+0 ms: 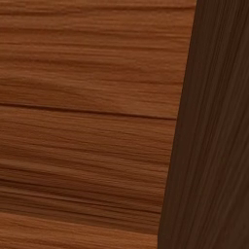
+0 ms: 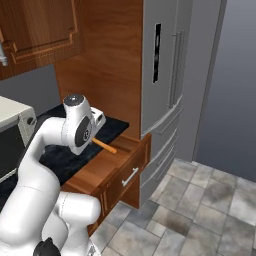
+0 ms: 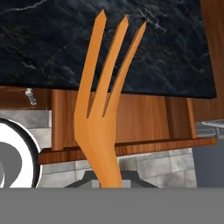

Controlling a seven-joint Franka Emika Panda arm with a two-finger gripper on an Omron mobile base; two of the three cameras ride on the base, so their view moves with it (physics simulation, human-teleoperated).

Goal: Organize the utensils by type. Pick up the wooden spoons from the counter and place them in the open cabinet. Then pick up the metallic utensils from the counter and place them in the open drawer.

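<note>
Over the open drawer [image 2: 122, 167] at the end of the dark marble surface [image 2: 60, 157], I see the arm bent low in the right base view, wrist pointing toward 3 o'clock. An orange wooden fork [image 3: 103, 109] sticks out of the hand there as a short orange bar above the drawer mouth. On the hand view the fork's handle rises from 6 o'clock, three tines fanning toward 12, tips lying over the marble. I can't see the fingertips themselves, but the jaws are nearly together, clamped on the fork's handle. Behind the tines: edge of the surface, then the wood drawer walls below it, grey floor tiles [image 2: 200, 200] past that. Right base view also gives me a steel fridge [image 2: 160, 75] at 1 o'clock from the drawer, a wood upper cabinet [image 2: 40, 30] at 11, and a microwave [image 2: 12, 135] at 9. Left base view is just close-up wood panel [image 1: 87, 121], lighter grain meeting a darker board at 3 o'clock.
</note>
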